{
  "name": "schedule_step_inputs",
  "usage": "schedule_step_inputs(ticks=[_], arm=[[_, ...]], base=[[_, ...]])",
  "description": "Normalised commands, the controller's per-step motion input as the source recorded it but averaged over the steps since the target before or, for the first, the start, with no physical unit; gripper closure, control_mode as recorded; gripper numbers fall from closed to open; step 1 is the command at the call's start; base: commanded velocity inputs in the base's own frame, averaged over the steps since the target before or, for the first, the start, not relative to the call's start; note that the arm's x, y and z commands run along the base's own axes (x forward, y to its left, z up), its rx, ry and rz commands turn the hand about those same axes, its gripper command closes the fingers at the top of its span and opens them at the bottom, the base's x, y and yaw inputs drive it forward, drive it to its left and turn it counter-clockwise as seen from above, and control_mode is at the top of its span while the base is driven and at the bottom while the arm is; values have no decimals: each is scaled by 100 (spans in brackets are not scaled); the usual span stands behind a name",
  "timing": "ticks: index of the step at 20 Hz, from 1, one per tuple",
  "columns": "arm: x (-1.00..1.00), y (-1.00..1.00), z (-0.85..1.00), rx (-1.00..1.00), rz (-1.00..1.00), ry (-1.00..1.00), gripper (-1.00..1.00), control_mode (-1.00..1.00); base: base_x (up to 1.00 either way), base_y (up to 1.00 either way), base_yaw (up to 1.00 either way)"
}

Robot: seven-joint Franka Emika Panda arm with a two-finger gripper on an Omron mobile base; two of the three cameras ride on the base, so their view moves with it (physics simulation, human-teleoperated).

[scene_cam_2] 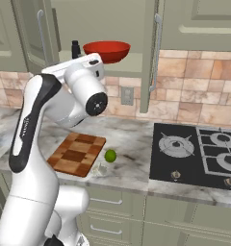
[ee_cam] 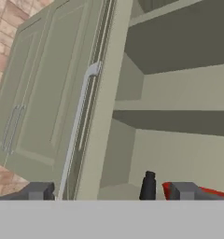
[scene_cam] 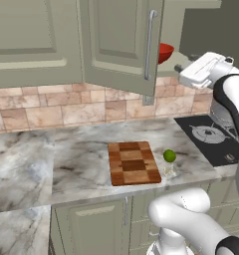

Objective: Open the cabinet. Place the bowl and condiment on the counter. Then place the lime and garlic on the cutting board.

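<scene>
Two doors of the cabinet [scene_cam_2: 112,29] stand swung out, and each hides part of what sits inside. From the left base view, the left door [scene_cam: 122,42] with its long bar handle [scene_cam: 150,45] covers nearly all of the bowl [scene_cam: 165,52], leaving a red sliver at the door's right edge. On the counter [scene_cam: 66,159] below, the cutting board [scene_cam: 134,163] lies flat near the front edge, with the lime [scene_cam: 169,156] just right of it. A pale lump at the board's near right corner is probably the garlic [scene_cam: 170,171], but it blends into the marble and is hard to make out.

From the right base view, the arm covers the board's near left corner. The condiment [scene_cam_2: 75,49] shows as a dark neck on the shelf, left of the bowl, with its lower part behind the arm's wrist. The cooktop [scene_cam_2: 199,153] sits at the right, cut off by the frame.

In the hand view, the gripper [ee_cam: 111,192] has its fingertips spread far apart and clasps nothing; the left fingertip [ee_cam: 38,191] sits beside the foot of the door handle, the right one overlaps the bowl. The condiment stands between them, further in, its base cut off.
</scene>
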Motion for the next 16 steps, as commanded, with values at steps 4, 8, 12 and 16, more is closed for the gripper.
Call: schedule_step_inputs(ticks=[4,8,12,16], arm=[[0,-11,15,-22,0,-10,-100,-100],[0,-11,18,-25,0,-8,-100,-100],[-1,-9,14,-25,0,-9,-100,-100],[-4,-4,2,-24,0,-14,-100,-100]], base=[[0,0,0],[0,0,0],[0,0,0],[0,0,0]])
